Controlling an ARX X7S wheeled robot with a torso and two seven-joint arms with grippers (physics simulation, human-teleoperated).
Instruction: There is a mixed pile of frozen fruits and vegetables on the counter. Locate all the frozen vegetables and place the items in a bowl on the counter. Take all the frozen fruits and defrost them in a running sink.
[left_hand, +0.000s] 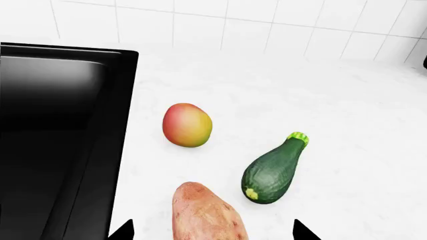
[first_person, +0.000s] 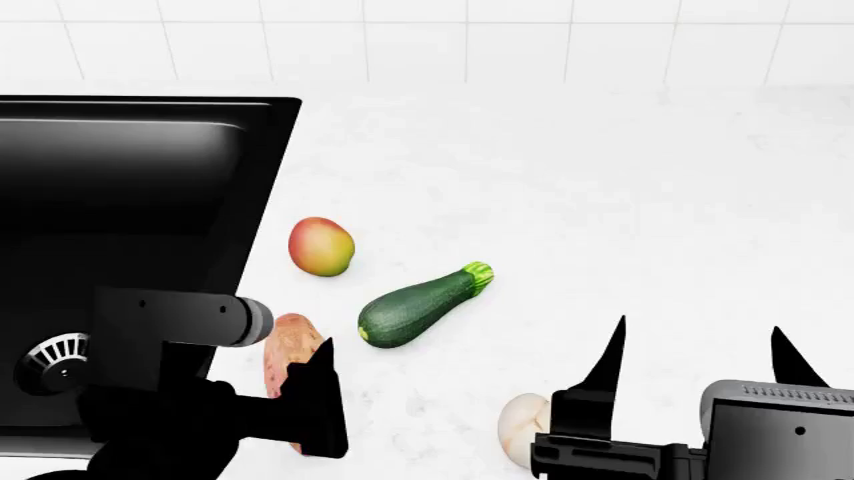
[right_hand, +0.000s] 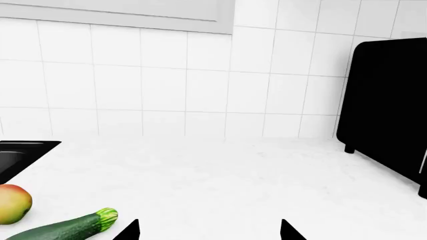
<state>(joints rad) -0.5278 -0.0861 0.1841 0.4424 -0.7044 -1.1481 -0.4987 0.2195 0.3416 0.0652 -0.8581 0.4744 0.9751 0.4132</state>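
**A:** What lies on the counter?

**B:** A white, faintly marbled counter runs back to a white tiled wall. At the head view's left sits the matte black sink, with a silver drain strainer showing in its basin. Just beside the sink's rim rests the round red-and-yellow fruit. Near it, further from the sink, lies the dark green zucchini, its pale green stem end pointing toward the wall. The orange-pink sweet potato lies closest to the robot, near the sink's edge, partly hidden behind the left arm. A pale cream fruit sits apart from those three, partly hidden by the right arm. No bowl appears in any view.

**A:** And where are the two grippers?

**B:** The left gripper hangs over the sweet potato, which shows between its two dark fingertips in the left wrist view; the jaws stand wide and hold nothing. Whether they touch the sweet potato cannot be told. The right gripper hovers above bare counter just beyond the cream fruit, its jaws also spread wide and empty. Its wrist view looks along the counter toward the tiled wall, with a black appliance standing at one side.
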